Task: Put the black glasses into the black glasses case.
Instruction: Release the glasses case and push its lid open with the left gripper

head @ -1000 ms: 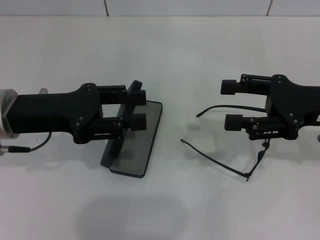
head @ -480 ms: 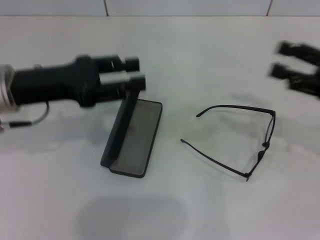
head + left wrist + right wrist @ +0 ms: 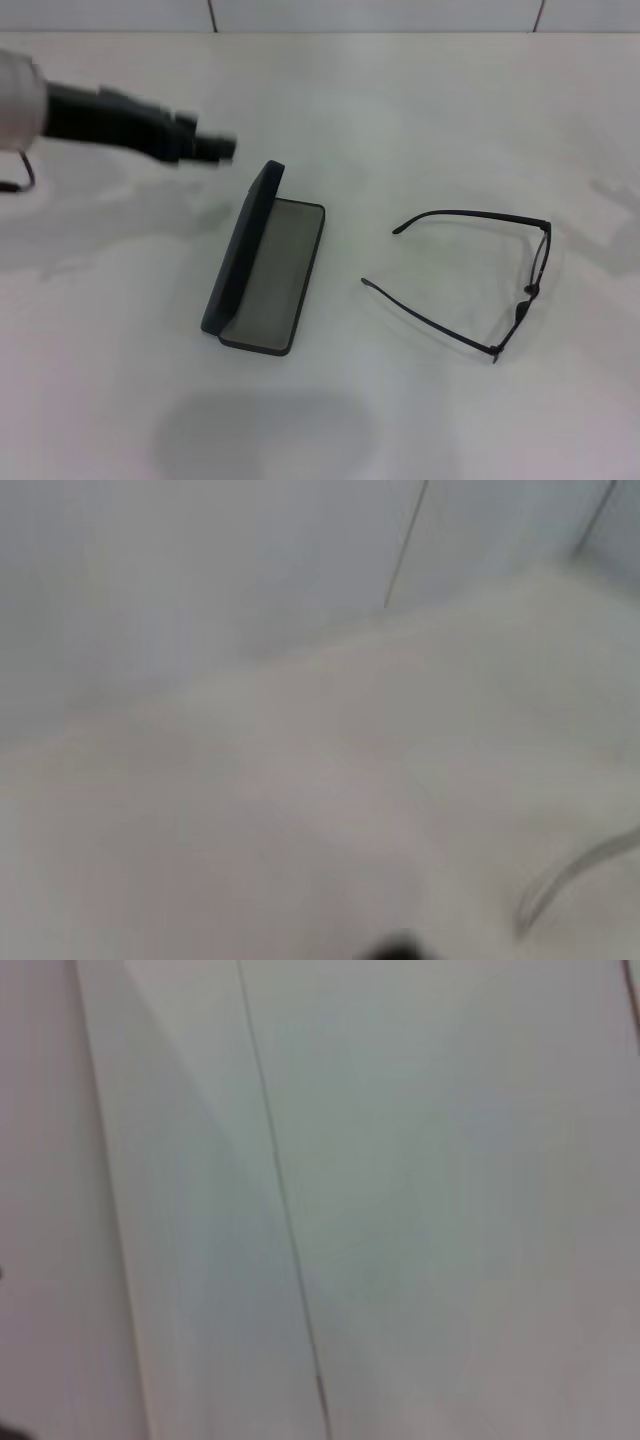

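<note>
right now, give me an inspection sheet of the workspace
surface: white table, bare between the items
job's things: black glasses case open, lid up on its left edge, grey lining empty; black glasses unfolded on the table to its right, apart from it
clutter: nothing seen
grippers: left end effector raised behind and left of the case, holding nothing; right end effector not in view
cables: thin cable loop by the left arm
surroundings: white tiled wall behind the table

A plain white table (image 3: 420, 400) fills the head view, pale and matte. Behind its far edge stands a white tiled wall (image 3: 380, 14), with thin dark grout lines between the tiles.
</note>
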